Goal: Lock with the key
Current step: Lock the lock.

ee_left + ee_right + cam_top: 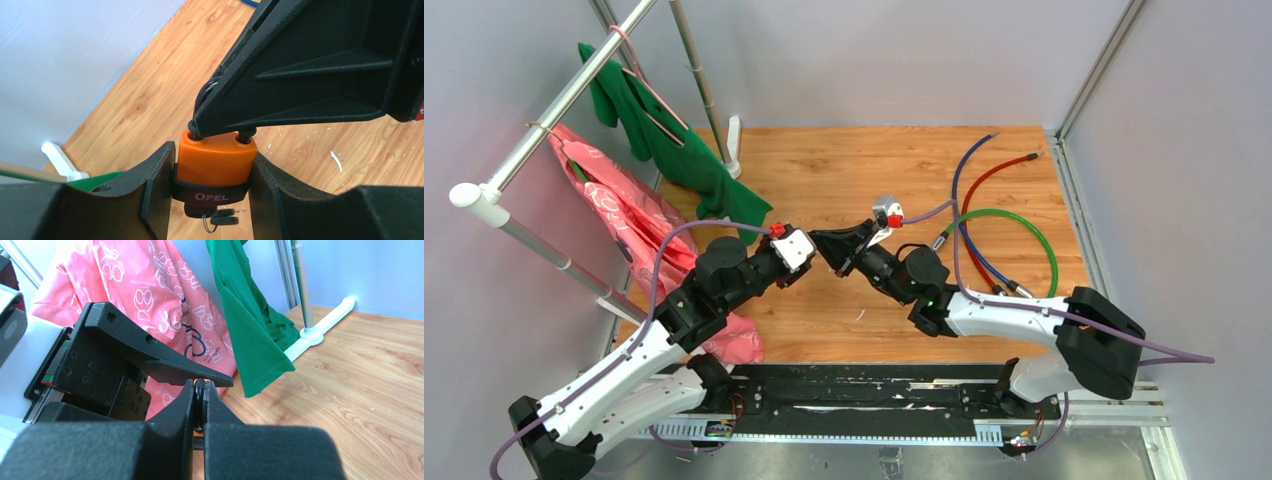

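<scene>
A wooden table (pixel 844 170) carries a clothes rack (pixel 554 110) at its left edge, with a pink garment (pixel 624 215) and a green garment (pixel 664 140) hanging from it. Above the middle of the table the two arms meet. The left gripper (pixel 212 152) clamps the orange padlock (pixel 215 167) by its body, one finger on each side. The right gripper (pixel 200 385) is pinched tight on the padlock's black shackle (pixel 244 134). A key (pixel 223 216) hangs at the padlock's underside.
</scene>
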{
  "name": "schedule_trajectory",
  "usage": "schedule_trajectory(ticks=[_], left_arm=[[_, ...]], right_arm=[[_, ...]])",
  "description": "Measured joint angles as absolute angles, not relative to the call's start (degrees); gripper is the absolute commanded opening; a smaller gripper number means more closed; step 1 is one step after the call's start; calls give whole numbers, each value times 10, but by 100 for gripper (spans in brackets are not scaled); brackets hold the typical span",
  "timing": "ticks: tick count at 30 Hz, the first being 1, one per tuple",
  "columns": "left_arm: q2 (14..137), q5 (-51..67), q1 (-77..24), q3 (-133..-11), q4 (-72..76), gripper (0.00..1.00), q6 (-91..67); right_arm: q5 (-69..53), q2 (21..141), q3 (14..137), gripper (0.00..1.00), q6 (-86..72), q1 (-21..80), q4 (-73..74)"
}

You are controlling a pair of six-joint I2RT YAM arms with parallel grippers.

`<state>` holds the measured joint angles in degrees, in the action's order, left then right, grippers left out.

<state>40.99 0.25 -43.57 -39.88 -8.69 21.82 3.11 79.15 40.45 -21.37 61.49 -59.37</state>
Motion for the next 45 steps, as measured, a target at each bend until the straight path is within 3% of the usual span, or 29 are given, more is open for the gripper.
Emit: schedule_trajectory(ticks=[22,31,37,45], left_arm=[[409,1,-417,-404,-126,0,173],[343,67,-421,-373,-142,0,257],[342,84,-423,-347,-140,0,287],[341,109,-426,-337,-152,0,314]], right_arm=[[20,841,436,0,-171,619,-604],[-65,747,513,1,-134,616,-308],[-82,740,551,17,-124,616,-169],[-105,735,578,47,-114,616,-65]])
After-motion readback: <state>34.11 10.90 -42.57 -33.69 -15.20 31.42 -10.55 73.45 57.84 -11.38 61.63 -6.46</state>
